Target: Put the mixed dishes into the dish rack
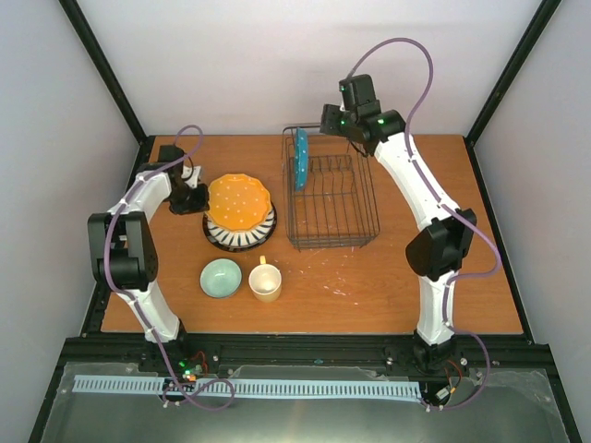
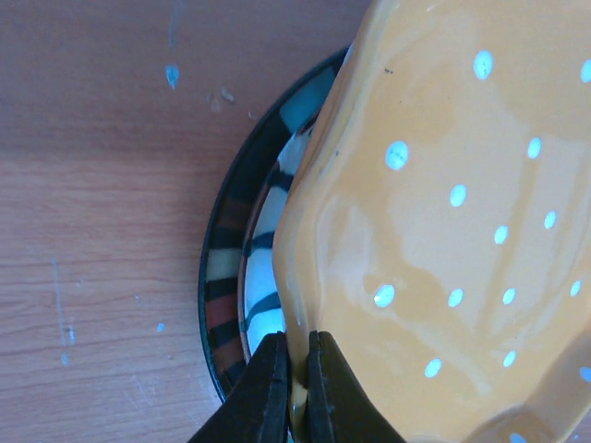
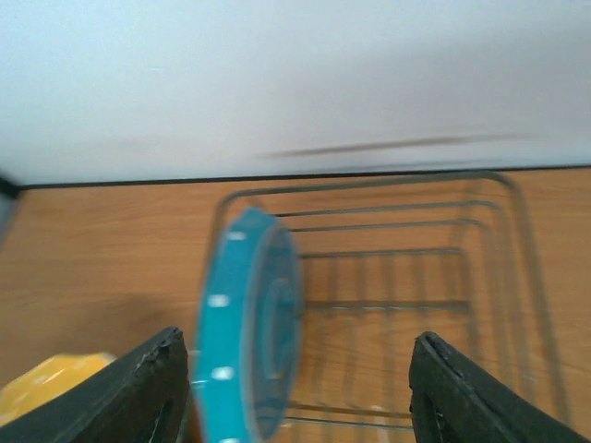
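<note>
My left gripper [image 2: 297, 369] is shut on the rim of the yellow-orange plate [image 2: 443, 212], which it is lifting off the stack at left centre [image 1: 238, 201]. Under it shows the white plate with black stripes [image 2: 263, 268] and a dark rim [image 2: 220, 277]. The teal dotted plate [image 1: 301, 159] stands on edge at the left side of the wire dish rack [image 1: 346, 231]; it also shows in the right wrist view [image 3: 247, 323]. My right gripper [image 3: 295, 388] is open above the rack's far end, apart from the teal plate. The mint-green bowl [image 1: 221, 278] and the cream-yellow mug [image 1: 265, 281] sit near the front.
The wooden table [image 1: 388, 286] ends at black frame rails at the front and both sides, and at the white wall behind. White walls close in behind and at both sides. The rack's right part [image 3: 434, 277] holds nothing.
</note>
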`<action>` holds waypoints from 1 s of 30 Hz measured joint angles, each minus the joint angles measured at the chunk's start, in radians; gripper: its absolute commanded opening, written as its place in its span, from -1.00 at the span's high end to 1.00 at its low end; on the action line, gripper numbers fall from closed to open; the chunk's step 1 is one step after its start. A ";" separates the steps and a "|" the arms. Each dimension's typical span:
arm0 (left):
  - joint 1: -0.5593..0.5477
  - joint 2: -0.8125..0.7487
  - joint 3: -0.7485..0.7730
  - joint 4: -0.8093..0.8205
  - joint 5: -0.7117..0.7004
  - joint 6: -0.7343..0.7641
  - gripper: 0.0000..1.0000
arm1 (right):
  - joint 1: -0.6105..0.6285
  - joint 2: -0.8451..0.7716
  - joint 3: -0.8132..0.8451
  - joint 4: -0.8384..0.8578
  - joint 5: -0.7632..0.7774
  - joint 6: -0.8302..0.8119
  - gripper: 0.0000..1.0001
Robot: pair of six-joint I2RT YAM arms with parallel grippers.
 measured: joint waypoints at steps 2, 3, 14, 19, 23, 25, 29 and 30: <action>0.000 -0.014 0.012 0.001 0.000 0.003 0.99 | -0.007 -0.011 -0.018 0.053 -0.124 -0.010 -0.29; 0.000 -0.021 0.015 0.000 0.001 0.004 0.99 | -0.011 -0.012 -0.018 0.073 -0.178 -0.011 -0.29; 0.001 -0.066 0.271 -0.066 0.101 0.038 0.99 | -0.038 0.159 0.217 0.133 -0.785 -0.033 -0.37; 0.000 -0.125 0.329 -0.066 0.177 0.037 0.99 | -0.032 0.203 0.229 0.083 -0.906 -0.042 -0.37; 0.000 -0.160 0.356 -0.068 0.212 0.037 0.99 | -0.026 0.203 0.220 0.066 -0.973 -0.043 -0.36; 0.000 -0.174 0.357 -0.069 0.219 0.037 0.99 | -0.023 0.203 0.215 0.065 -1.005 -0.042 -0.35; 0.000 -0.192 0.355 -0.083 0.222 0.037 0.99 | -0.012 0.203 0.184 0.074 -1.062 -0.036 -0.35; 0.000 -0.195 0.354 -0.086 0.222 0.037 0.99 | -0.008 0.203 0.177 0.075 -1.075 -0.034 -0.34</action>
